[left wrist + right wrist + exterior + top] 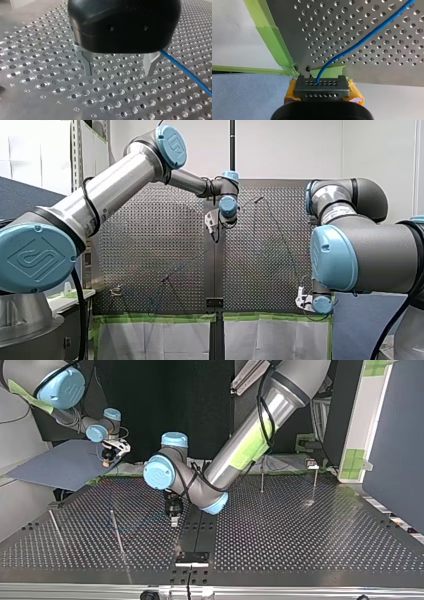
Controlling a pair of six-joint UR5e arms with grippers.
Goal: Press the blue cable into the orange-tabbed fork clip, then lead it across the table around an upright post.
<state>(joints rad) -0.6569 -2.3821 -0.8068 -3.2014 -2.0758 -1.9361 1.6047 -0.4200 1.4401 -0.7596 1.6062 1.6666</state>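
The blue cable [362,37] runs over the perforated table into a grey perforated block [322,86]. My right gripper [323,93], with yellow pads, is shut on that block just off the table's taped corner; it shows at the top view's far left [107,457]. My left gripper [118,72], black with metal fingers [88,65], hangs open just above the plate near the table's middle [173,516]. The cable [185,71] passes outside one finger, with nothing between the fingers. A faint stretch of cable [142,521] lies beside it. I cannot make out an orange-tabbed clip.
Thin upright posts stand on the table: two at the top view's left [117,532] [55,527], two at the far right [261,477] [314,482]. A black bracket [192,557] sits at the near edge. Green tape [272,37] lines the table's rim.
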